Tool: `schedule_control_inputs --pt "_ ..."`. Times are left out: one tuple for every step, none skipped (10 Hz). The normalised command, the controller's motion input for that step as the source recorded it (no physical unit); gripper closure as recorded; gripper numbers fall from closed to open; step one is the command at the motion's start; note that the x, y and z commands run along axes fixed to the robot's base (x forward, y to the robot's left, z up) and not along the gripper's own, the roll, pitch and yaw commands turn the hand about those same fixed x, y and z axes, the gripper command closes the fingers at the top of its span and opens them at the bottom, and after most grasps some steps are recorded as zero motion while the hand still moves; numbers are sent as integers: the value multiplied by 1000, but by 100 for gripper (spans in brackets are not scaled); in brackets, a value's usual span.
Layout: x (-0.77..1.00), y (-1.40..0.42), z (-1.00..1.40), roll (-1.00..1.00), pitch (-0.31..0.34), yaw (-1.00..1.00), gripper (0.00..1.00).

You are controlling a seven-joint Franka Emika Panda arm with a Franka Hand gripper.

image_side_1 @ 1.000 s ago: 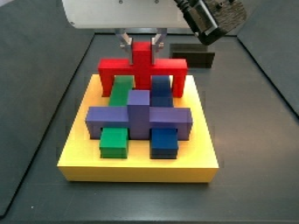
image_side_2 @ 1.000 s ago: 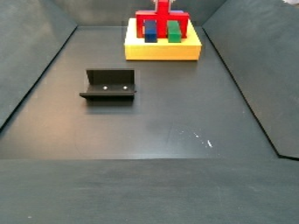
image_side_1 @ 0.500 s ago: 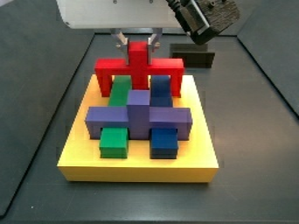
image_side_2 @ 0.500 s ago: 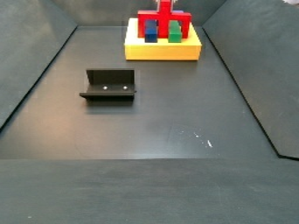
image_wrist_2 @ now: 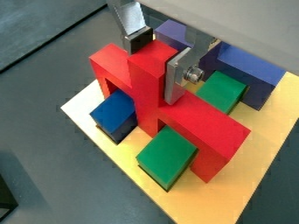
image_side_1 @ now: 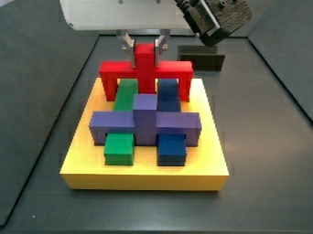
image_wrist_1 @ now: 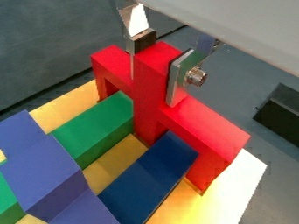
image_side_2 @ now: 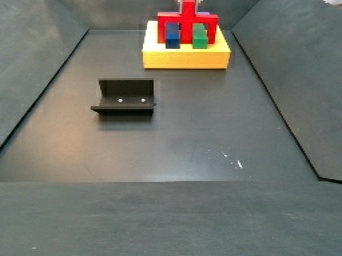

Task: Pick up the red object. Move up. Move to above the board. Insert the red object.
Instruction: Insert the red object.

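Observation:
The red object (image_side_1: 146, 71) stands on the far end of the yellow board (image_side_1: 146, 174), its legs not yet fully down in the board over a green block (image_wrist_1: 87, 131) and a blue block (image_wrist_1: 158, 171). It also shows in both wrist views (image_wrist_1: 176, 114) (image_wrist_2: 128, 79) and in a side view (image_side_2: 186, 24). My gripper (image_side_1: 145, 41) is above it, its fingers on either side of the upright stub (image_wrist_1: 162, 61) (image_wrist_2: 158, 59). The jaws are closed on the stub. The board also shows in a side view (image_side_2: 187, 58).
A purple cross block (image_side_1: 146, 119) with a green block (image_side_1: 119, 148) and a blue block (image_side_1: 171, 149) fills the near part of the board. The dark fixture (image_side_2: 124, 97) stands on the floor away from the board, and shows behind it (image_side_1: 203, 61).
The fingers have stayed just as wide beside the stub. The red object has shifted a little, not yet seated on the board.

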Motion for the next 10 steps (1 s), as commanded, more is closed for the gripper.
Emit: schedule_control_inputs --pt "26 -11 -986 -37 -106 0 100" --pt "0 -109 -903 -84 -106 0 100" --pt "0 -140 -803 -117 -121 0 100" --pt "66 -146 -723 -173 -106 0 100" --pt "40 -177 -697 -154 -73 0 100" --pt "3 -6 -526 -144 -33 0 100" --pt "40 0 -411 -39 -9 0 100" --pt "194 163 -437 0 46 0 100" --pt "43 209 -326 0 124 0 100" --pt "-271 177 -177 0 60 -57 100"
